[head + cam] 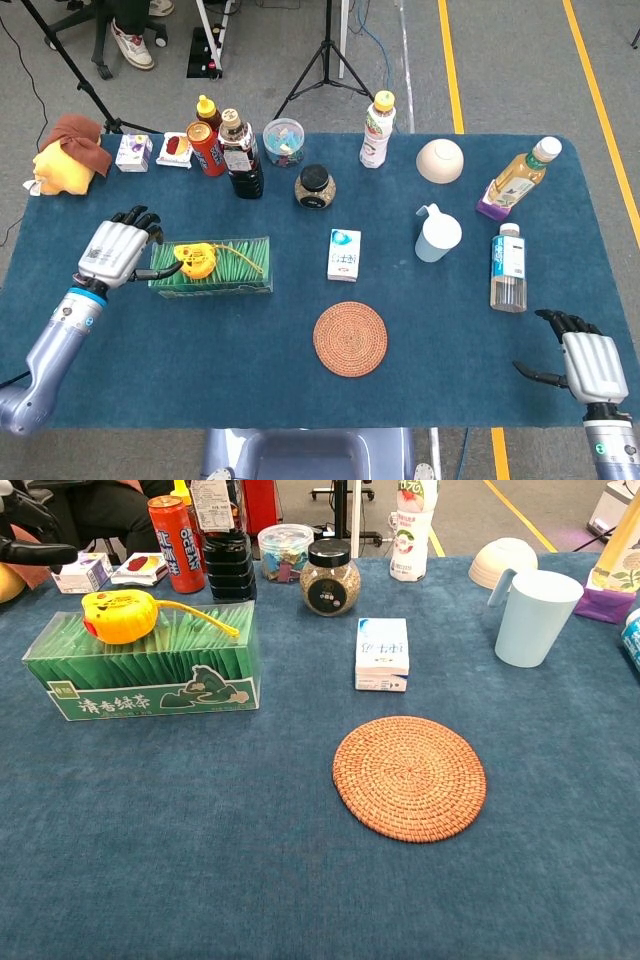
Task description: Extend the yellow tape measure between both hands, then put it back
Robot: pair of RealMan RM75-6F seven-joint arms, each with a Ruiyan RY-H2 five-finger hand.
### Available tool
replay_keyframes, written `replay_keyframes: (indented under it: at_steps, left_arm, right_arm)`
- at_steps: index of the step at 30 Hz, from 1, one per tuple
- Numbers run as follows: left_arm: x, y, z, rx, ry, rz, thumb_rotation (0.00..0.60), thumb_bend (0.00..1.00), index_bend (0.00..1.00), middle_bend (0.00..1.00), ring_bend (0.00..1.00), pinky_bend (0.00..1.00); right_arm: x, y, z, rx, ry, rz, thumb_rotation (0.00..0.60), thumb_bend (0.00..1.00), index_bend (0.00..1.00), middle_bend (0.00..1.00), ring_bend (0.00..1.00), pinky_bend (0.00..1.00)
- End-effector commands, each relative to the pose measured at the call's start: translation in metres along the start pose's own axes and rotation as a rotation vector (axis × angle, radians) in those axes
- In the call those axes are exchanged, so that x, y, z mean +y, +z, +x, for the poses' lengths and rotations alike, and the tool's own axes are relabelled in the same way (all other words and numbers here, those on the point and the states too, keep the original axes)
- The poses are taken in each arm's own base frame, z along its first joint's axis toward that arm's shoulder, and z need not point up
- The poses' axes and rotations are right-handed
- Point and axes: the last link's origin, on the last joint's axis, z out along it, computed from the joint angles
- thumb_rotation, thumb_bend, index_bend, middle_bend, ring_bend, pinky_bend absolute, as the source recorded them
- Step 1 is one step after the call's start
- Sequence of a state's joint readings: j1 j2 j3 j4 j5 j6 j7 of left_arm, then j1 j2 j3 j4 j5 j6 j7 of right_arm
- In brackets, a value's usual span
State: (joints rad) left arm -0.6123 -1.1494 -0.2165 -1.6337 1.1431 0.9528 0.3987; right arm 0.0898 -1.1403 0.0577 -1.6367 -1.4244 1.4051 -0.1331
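L hand is held above the table at the left end of the tea box, fingers spread, nothing grasped; its thumb is stretched toward the tape measure and ends just beside it, contact can't be told. In the chest view only dark fingertips are seen at the top-left edge. R hand is kept near the table's front right corner, fingers apart, released, holding nothing.

At 12 o'clock from the box, a red can and a dark bottle are set. At approx. 1 o'clock a black-lidded jar is placed. A small white carton is at 3 o'clock from the box, w/ a woven mat nearer the front edge. Nothing is seen between L hand and the tape.

The tape measure is laid on top of the box, toward its left end. It's a rounded yellow case w/ a red spot on its side; a thin yellow strip is trailed rightward across the lid.
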Motion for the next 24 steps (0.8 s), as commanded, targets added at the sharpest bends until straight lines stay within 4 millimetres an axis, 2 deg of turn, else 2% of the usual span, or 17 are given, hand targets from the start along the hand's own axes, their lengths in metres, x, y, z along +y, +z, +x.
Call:
replay_keyframes:
  at_steps: [1, 13, 24]
  left_arm:
    - [0.005, 0.011, -0.004, -0.01, -0.016, -0.002, 0.076, 0.15, 0.4, 0.23, 0.11, 0.25]
    - [0.023, 0.037, -0.017, -0.046, -0.06, -0.042, 0.075, 0.14, 0.41, 0.23, 0.1, 0.25]
    - [0.019, 0.024, -0.018, -0.05, -0.044, -0.046, 0.059, 0.15, 0.41, 0.23, 0.1, 0.25]
  right_arm:
    - [0.0, 0.001, 0.0, -0.001, -0.001, -0.001, 0.358, 0.14, 0.24, 0.3, 0.29, 0.36]
    - [0.001, 0.001, -0.001, -0.015, 0.001, -0.022, 0.361, 0.14, 0.24, 0.3, 0.29, 0.36]
    - [-0.001, 0.0, -0.001, -0.02, 0.001, -0.021, 0.359, 0.14, 0.24, 0.3, 0.3, 0.36]
